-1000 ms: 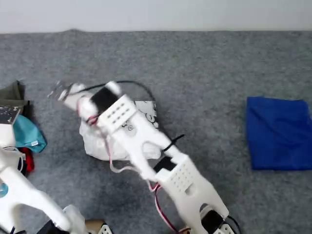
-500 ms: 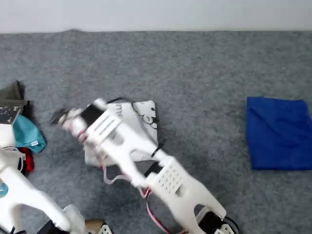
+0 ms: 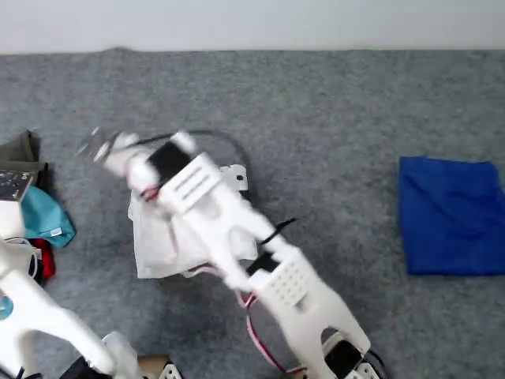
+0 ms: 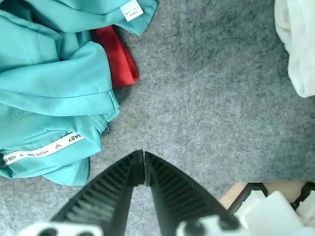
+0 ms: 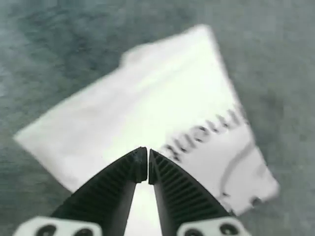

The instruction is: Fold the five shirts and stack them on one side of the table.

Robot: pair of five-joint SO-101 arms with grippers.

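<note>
A crumpled white shirt (image 3: 158, 237) with dark print lies left of the table's middle, partly under my right arm. In the high view my right gripper (image 3: 96, 147) sits over the shirt's left part. In the right wrist view that gripper (image 5: 147, 153) is shut, its tips over the white shirt (image 5: 162, 98). My left gripper (image 4: 144, 160) is shut with nothing in it, above bare grey carpet beside a teal shirt (image 4: 49, 83) and a red shirt (image 4: 115, 56). A folded blue shirt (image 3: 450, 215) lies at the right side.
The teal shirt (image 3: 43, 217), red shirt (image 3: 43, 260) and an olive shirt (image 3: 20, 150) are piled at the left edge. My left arm (image 3: 31, 316) stands at the front left. Grey carpet (image 3: 331, 118) covers the table between the white and blue shirts.
My right arm swung toward the front left half a second ago and has now swung back to the far left. The white shirt has changed shape, spreading toward the front.
</note>
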